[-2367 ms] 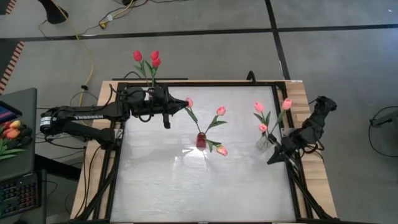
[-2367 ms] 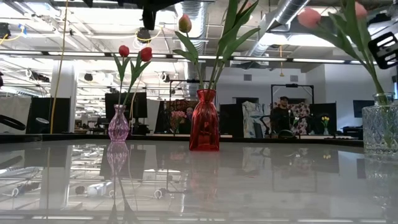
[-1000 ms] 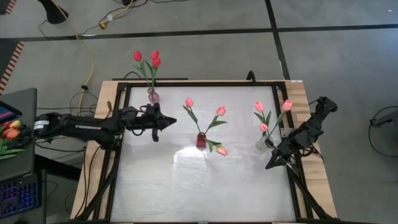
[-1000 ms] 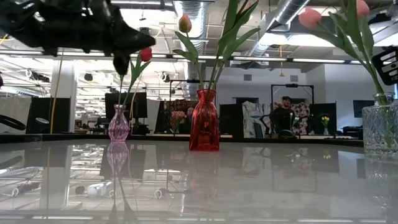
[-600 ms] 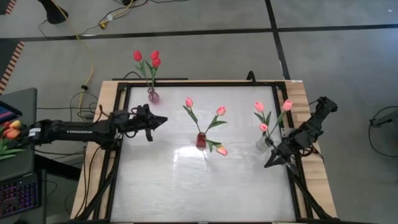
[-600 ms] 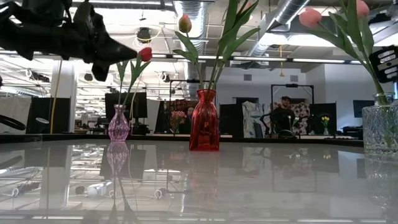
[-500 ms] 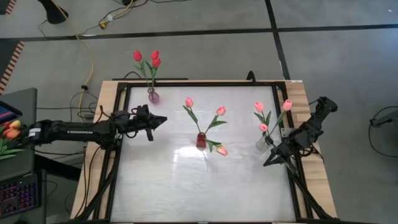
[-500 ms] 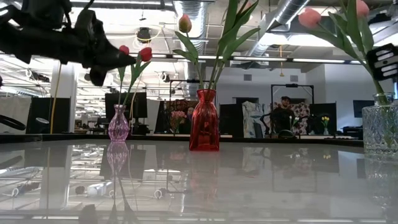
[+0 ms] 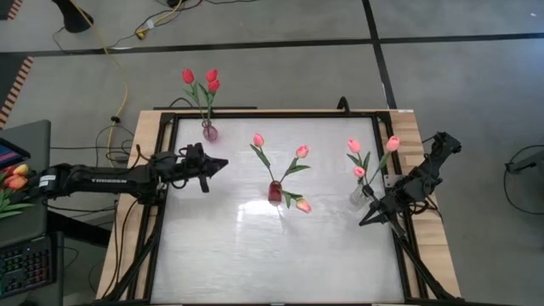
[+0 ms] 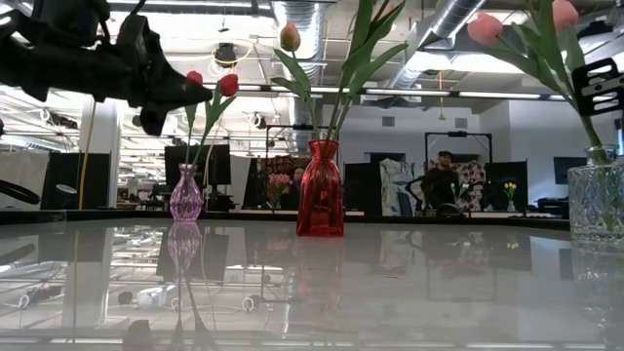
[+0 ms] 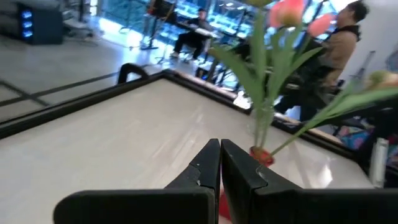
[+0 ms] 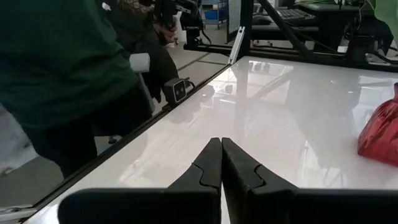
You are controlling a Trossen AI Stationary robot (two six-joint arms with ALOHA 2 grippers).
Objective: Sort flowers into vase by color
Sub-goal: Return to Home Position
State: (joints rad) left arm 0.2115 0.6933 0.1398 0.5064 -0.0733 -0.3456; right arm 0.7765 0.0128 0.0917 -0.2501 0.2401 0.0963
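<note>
- Left gripper at the table's 10 o'clock, fingers together, empty
- Right gripper at 4 o'clock, closed, empty
- Red tulips in the purple vase at 11 o'clock, orange-pink tulips in the centre red vase, pink tulips in the clear vase at 3 o'clock

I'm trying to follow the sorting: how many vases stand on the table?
3. A small purple vase near the back left corner of the table, a red vase in the middle, a clear glass vase near the right edge. None seems hidden.
</note>
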